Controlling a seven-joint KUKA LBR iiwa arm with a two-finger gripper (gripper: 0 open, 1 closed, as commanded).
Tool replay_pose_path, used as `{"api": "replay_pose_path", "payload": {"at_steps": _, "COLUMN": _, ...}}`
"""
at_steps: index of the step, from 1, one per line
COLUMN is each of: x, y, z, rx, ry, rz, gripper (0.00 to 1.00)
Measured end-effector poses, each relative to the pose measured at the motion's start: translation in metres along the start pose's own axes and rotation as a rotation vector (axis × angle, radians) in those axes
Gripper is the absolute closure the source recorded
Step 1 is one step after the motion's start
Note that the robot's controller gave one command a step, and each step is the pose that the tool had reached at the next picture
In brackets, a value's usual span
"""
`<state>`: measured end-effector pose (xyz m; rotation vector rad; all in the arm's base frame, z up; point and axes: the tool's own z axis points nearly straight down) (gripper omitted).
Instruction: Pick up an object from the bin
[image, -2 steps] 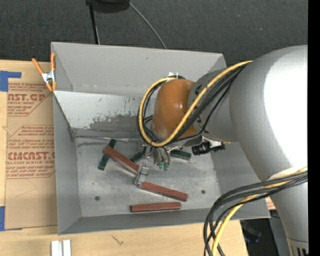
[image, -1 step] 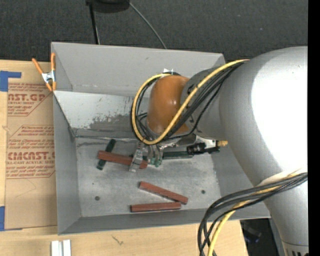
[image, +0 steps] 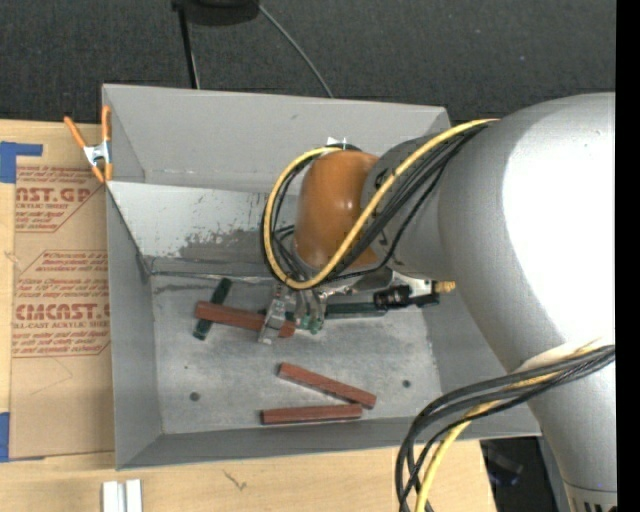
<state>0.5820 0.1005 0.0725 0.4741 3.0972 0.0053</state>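
One brown bar (image: 235, 318), lying just left of the hand (image: 288, 322), is judged to be under grasp; spread or pinching cannot be told, so a sure grip is needed before lifting.

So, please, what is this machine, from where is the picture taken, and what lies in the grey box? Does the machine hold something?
The big pale shape on the right is a robot arm. The orange cap and the cables belong to it. At its tip is a claw, the part that picks things up.

One camera looks down on a grey metal bin from above and a little to one side.

On the bin's floor, one brown stick lies left of the middle, with a dark green piece crossing near its left end. Two more sticks lie near the front wall.

The claw is down at the right end of the first stick. I cannot tell whether it grips it.
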Motion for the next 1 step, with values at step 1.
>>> {"api": "replay_pose_path", "payload": {"at_steps": 1, "x": 0.0039, "y": -0.0158, "z": -0.1435, "rx": 0.003, "ry": 0.006, "rz": -0.042, "gripper": 1.00}}
